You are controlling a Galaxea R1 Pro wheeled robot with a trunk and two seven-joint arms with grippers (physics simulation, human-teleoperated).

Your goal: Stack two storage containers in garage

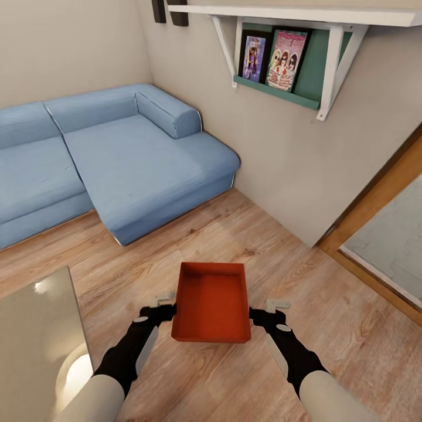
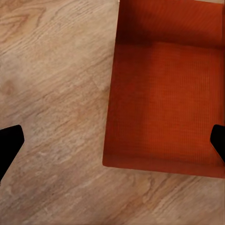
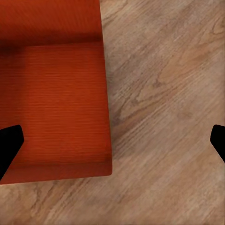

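An orange-red storage container (image 1: 211, 303) with low walls and a ribbed bottom rests on the light wood plank floor (image 1: 246, 234) of the living room, straight ahead between my two arms. My left gripper (image 1: 164, 305) is at its left wall and open; in the left wrist view the fingers stand wide apart astride that wall of the container (image 2: 164, 93). At the right wall my right gripper (image 1: 266, 310) is open too, its fingers straddling the edge of the container (image 3: 56, 93). A second container is out of view.
A blue corner sofa (image 1: 117, 158) fills the far left. On the wall ahead hangs a white shelf (image 1: 293, 14) with framed pictures. A wood-framed glass door (image 1: 387, 234) is at the right. A glossy tabletop (image 1: 41, 328) lies at the near left.
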